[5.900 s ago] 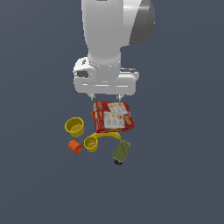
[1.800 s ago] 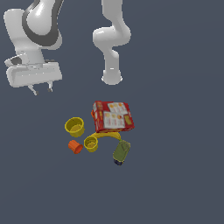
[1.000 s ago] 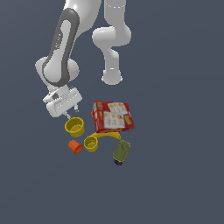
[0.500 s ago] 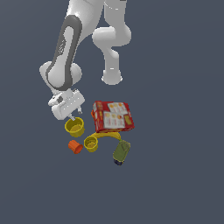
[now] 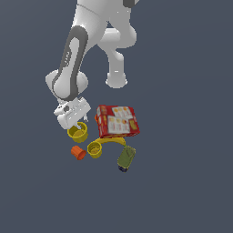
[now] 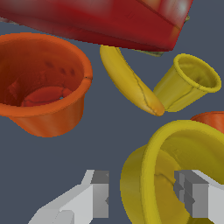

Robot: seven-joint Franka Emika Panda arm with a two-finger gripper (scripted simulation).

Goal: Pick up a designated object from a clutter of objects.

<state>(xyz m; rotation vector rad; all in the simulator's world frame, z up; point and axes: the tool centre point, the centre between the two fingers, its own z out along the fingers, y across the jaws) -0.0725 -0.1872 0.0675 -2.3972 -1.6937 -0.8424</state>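
Your gripper hung right over the larger yellow cup, at the exterior view's left edge of the clutter. In the wrist view its fingers stood spread, one outside the thick rolled rim and the other over the cup's mouth, gripping nothing. The red box lay to the exterior view's right of that cup, with the banana, the smaller yellow cup, the orange cup and the green can farther from you.

Red box cut by edge
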